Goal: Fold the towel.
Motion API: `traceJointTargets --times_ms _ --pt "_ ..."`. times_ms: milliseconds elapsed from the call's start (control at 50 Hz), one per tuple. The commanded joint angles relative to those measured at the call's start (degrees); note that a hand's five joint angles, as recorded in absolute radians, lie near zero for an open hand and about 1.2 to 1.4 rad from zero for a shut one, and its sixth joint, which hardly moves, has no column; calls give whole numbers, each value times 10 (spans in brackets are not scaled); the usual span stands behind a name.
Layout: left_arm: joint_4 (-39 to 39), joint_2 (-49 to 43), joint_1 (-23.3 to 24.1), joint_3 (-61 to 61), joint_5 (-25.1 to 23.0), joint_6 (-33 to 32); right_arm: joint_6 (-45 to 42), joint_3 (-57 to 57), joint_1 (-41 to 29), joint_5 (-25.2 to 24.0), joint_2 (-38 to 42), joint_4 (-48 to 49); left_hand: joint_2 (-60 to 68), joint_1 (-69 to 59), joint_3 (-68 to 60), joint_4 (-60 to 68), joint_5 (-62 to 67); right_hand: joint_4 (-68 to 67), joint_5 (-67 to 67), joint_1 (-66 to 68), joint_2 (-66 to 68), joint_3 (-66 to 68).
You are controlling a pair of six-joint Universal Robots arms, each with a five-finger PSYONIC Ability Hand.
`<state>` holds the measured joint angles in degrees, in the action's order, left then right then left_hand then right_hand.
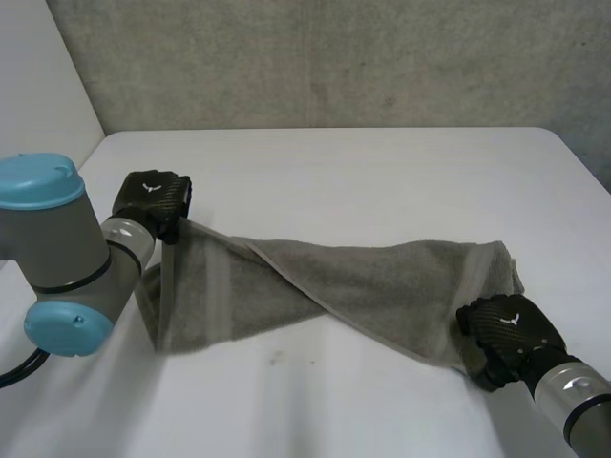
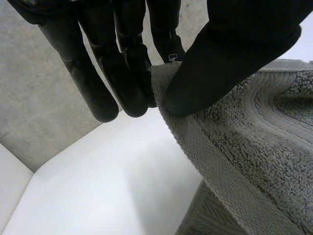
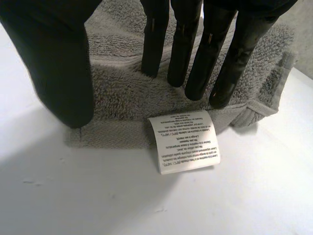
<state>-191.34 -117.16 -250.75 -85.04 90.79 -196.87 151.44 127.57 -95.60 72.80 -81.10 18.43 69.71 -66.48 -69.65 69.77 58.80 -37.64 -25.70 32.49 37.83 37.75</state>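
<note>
Mid-fold, by the look of it, with one end raised and the other held down. Near the left edge of the tabletop (image 1: 334, 172): left robot hand (image 1: 153, 200) up off the surface, thumb and fingers (image 2: 122, 83) pinching the hemmed end of the grey towel (image 1: 382, 277). Across the middle: towel strung out long, twisted once along its length (one hem rolled over), sagging onto the tabletop. Toward the front right corner: right robot hand (image 1: 501, 334) laid on the other end, fingers straight and pressing down, clasping nothing, white care label (image 3: 184, 140) poking out just past the fingertips. Next, probably: undo the twist, then carry the raised end over to the pressed end, hems matched.
</note>
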Motion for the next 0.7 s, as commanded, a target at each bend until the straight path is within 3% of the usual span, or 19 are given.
traceJointTargets --times_ms 20,40,80,360,400,420,460,700 --pt "0 0 0 0 -1 0 0 -17 0 -6 23 15 103 -135 -104 102 112 -279 -298 330 277 278" --pt "0 0 0 0 -1 0 0 -17 0 -6 23 15 103 -135 -104 102 112 -280 -299 331 278 278" --pt "0 -1 0 0 -1 0 0 -26 1 -6 30 20 103 -135 -104 102 112 -423 -442 474 421 422" --pt "-1 -1 0 0 -2 0 5 -65 3 3 28 1 103 -135 -104 102 112 -424 -443 475 422 422" --pt "0 0 0 0 -1 0 12 -68 5 -2 29 -35 103 -135 -104 102 112 -254 -273 305 252 252" --pt "0 0 0 0 -1 0 12 -68 5 -2 29 -35 103 -135 -104 102 112 -253 -272 304 251 252" --pt "0 0 0 0 -1 0 17 -70 7 -2 26 -77 103 -135 -104 102 112 -26 -46 78 25 25" --pt "0 -1 0 0 -2 0 26 -46 7 -7 21 -108 103 -135 -104 102 112 60 41 -9 -62 -61"
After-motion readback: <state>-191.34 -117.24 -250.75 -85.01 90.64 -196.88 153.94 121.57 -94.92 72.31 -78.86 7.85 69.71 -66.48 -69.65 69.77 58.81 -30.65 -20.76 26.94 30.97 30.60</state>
